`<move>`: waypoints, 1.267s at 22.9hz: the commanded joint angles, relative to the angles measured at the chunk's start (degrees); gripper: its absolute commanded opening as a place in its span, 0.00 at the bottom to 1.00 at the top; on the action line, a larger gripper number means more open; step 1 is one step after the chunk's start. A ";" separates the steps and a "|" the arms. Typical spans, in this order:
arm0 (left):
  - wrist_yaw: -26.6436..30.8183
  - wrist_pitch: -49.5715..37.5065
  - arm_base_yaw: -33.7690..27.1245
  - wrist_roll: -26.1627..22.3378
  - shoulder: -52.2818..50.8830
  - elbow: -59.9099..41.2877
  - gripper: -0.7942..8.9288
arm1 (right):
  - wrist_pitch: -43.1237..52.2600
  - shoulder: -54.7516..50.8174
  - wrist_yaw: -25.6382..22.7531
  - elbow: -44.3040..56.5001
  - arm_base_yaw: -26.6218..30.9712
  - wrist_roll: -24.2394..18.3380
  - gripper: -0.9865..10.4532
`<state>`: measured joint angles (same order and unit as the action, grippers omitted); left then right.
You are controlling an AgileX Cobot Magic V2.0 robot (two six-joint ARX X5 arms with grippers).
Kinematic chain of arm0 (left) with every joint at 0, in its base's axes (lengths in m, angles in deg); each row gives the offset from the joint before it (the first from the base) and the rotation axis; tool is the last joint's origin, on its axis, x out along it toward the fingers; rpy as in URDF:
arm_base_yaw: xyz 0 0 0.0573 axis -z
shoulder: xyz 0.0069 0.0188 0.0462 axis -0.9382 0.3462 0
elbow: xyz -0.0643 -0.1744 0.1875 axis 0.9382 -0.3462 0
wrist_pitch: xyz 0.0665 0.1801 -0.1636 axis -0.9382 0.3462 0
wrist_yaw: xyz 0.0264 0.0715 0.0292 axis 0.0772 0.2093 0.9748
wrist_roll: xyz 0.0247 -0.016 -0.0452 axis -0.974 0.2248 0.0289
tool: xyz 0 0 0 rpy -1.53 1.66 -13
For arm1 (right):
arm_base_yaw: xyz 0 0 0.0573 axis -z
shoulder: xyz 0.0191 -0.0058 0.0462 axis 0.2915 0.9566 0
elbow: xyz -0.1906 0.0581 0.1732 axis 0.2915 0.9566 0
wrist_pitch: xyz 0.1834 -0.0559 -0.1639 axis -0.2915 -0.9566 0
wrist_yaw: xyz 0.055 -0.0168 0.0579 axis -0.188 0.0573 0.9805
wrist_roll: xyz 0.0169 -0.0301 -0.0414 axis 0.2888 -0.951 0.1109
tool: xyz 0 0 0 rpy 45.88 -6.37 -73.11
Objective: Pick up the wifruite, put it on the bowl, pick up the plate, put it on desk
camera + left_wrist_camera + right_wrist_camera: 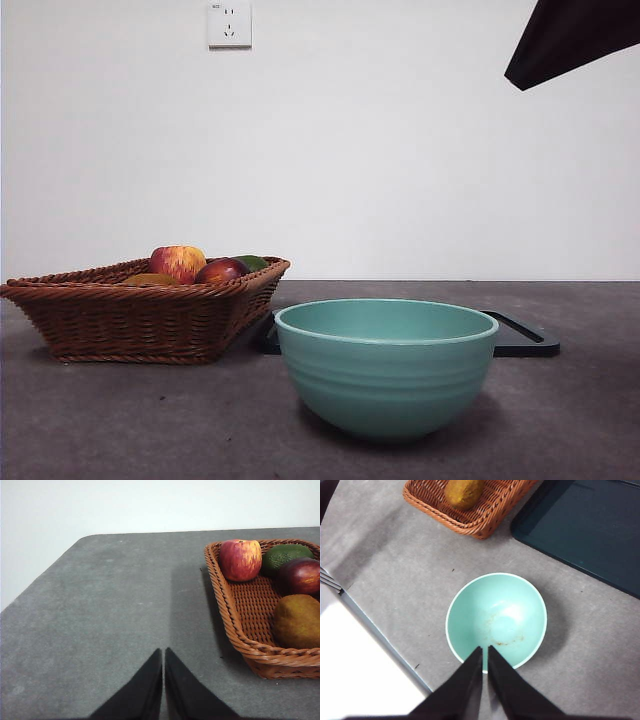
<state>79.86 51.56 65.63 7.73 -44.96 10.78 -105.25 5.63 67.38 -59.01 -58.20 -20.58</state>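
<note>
The wifruite [297, 621], a dull orange-brown oval fruit, lies in the wicker basket [140, 315] at the left; it also shows in the front view [150, 280] and the right wrist view [462, 492]. The teal bowl [386, 365] stands empty at the front centre. A dark flat plate [522, 340] lies behind the bowl. My right gripper [485, 650] is shut and empty, high above the bowl [496, 620]. My left gripper [163, 652] is shut and empty over the bare desk [100, 605], beside the basket and apart from it.
The basket also holds a red-and-yellow apple [240, 559], a dark red fruit [302, 576] and a green fruit [285, 555]. A black arm tip [570, 40] shows at the top right of the front view. The desk's edge [380, 635] runs near the bowl.
</note>
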 commanded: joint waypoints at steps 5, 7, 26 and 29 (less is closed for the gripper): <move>0.17 0.46 -0.13 0.15 -0.13 -1.18 0.09 | 2.97 -0.02 -1.25 -0.90 -0.33 -1.88 0.09; 0.17 0.46 -0.13 0.15 -0.13 -1.18 0.09 | 5.35 -1.22 -2.89 -0.90 1.73 -5.31 0.09; 0.17 0.46 -0.13 0.15 -0.13 -1.18 0.09 | 35.43 -39.04 -8.07 33.66 39.56 -13.40 0.09; 0.17 0.48 -0.13 0.15 -0.13 -1.18 0.09 | 36.57 -40.61 -9.64 36.52 39.74 -13.38 0.09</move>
<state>79.86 51.56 65.63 7.73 -44.96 10.78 -69.62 -34.70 58.14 -22.90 -18.53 -33.48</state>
